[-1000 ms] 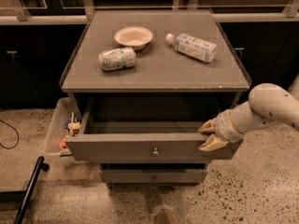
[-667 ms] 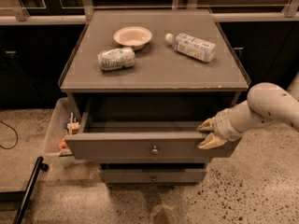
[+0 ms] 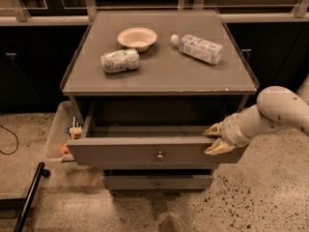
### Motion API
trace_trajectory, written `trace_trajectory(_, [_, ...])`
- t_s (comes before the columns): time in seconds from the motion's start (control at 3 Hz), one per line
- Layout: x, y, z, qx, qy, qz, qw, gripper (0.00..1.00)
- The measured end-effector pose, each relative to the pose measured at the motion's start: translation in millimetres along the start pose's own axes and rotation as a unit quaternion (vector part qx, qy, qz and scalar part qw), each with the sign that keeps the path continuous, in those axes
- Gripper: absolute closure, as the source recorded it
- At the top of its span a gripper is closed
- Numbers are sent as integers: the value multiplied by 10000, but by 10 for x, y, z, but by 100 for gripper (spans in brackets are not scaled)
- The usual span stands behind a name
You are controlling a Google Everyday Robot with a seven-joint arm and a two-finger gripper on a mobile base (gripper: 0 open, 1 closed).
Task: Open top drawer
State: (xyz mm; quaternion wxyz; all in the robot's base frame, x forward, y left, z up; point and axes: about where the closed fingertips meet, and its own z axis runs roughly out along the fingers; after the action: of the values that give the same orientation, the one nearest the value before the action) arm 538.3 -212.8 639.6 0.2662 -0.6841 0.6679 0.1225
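The arm runs off the right edge, leaving only its last stretch and the hand at the right front corner of the top drawer; the drawer's inside lies in shadow, its contents untellable. A lower drawer is mostly hidden beneath it; the things in the bin left of the desk are too small to name; a black pole is cut by the bottom edge.

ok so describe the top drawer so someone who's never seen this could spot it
Find the grey cabinet mid-frame with a bowl on top. Directly under its top is the top drawer, pulled out, with the gripper at the right end of its front. Unlike the narrower drawer front below, it is wide and open.
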Motion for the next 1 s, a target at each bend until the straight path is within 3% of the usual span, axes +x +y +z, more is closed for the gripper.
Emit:
trace_trajectory(0.33, [119,237,-41,-92,-96,107,9999,48])
trace_trajectory(1.0, [44,399,-157,-73,-152,-1,9999,94])
